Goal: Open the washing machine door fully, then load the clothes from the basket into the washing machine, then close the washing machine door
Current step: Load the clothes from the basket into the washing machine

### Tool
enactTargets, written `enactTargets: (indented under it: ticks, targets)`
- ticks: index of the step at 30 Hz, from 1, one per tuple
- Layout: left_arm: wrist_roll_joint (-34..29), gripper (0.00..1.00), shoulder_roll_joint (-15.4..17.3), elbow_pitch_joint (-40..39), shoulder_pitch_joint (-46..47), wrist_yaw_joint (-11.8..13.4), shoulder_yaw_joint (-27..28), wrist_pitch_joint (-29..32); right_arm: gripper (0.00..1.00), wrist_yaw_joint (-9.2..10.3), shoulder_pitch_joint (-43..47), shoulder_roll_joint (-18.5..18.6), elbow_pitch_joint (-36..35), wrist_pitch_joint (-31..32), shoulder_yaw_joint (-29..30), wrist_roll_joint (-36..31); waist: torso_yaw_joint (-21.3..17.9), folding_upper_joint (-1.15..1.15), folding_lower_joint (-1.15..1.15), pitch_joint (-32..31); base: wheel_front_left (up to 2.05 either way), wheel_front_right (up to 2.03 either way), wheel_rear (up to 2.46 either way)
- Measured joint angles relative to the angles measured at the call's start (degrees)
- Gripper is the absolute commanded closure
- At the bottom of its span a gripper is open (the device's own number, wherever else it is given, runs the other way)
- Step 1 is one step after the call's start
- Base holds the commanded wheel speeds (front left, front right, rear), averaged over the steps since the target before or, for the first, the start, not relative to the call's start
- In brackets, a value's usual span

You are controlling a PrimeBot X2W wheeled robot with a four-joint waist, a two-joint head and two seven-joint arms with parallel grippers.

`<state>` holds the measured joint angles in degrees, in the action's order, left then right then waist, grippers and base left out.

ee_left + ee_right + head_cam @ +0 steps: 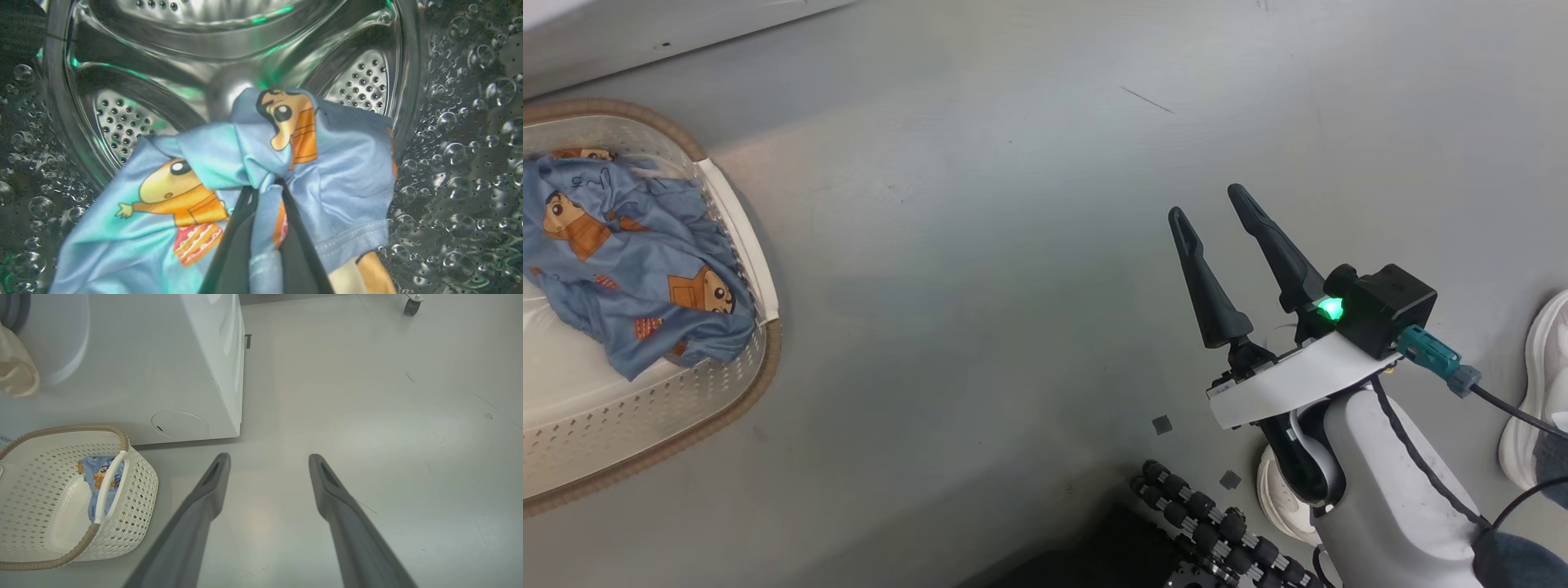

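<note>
Left gripper (267, 185) is pinching clothes (339, 163) mid-frame inside the washing machine (229, 24), right gripper (1209, 204) is idling spread; basket (686, 437) at left is holding maybe one more.

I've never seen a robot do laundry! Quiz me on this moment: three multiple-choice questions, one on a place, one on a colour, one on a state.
1. Where is the printed blue garment that the left gripper holds? A on the floor; B inside the steel drum; C on top of the machine.
2. What colour is the basket rim? A brown; B green; C black.
3. How is the right gripper? A shut on cloth; B open and empty; C shut on a handle.
Answers: 1 B, perforated steel surrounds the cloth; 2 A, a brown band runs round its top; 3 B, its fingers stand apart with nothing between.
</note>
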<state>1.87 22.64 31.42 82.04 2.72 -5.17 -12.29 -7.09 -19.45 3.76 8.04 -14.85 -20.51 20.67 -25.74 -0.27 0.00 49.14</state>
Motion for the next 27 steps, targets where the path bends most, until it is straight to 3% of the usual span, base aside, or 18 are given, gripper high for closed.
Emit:
enactTargets:
  ticks: [6, 9, 11, 14, 15, 27]
  targets:
    - [-0.05, 0.99, -0.65, 4.79, 0.18, 0.52, 0.32, -0.44, 0.0, 0.0, 0.04, 0.05, 0.46, 0.0, 0.59, 0.0, 0.16, 0.0, 0.0, -0.26, 0.0, 0.0, 0.0]
    - [-0.21, 0.65, -1.03, 7.78, -0.05, 0.56, -0.54, -0.41, 0.0, 0.0, 0.09, 0.05, 0.55, 0.0, 1.0, 0.0, 0.64, 0.0, 0.0, -0.57, 0.0, 0.0, 0.0]
    - [-0.97, 0.52, -1.44, 9.4, -0.09, 0.97, -1.2, -0.26, 0.0, 0.0, 0.2, 0.09, 0.53, 0.0, 1.78, 0.0, 1.1, 0.0, 0.0, -0.79, 0.0, 0.0, 0.0]
    - [-1.9, 0.06, -2.32, 10.82, -0.08, 1.52, -1.87, -0.27, 0.0, 0.0, 0.19, 0.38, 0.51, 0.0, 2.22, 0.0, 1.93, 0.0, 0.0, -1.13, 0.0, 0.0, 0.0]
    - [-1.94, 0.0, -2.68, 11.4, -0.08, 1.58, -1.8, -0.27, 0.0, 0.0, 0.16, 0.4, 0.51, 0.0, 2.2, 0.0, 2.18, 0.0, 0.0, -1.29, 0.0, 0.0, 0.0]
    - [-0.76, 0.0, -7.04, 16.7, -0.53, 3.07, -0.41, -0.45, 0.0, 0.0, 0.07, 0.88, 0.43, 0.0, 3.63, -0.01, 4.83, 0.0, 0.0, -3.95, 0.0, 0.0, 0.0]
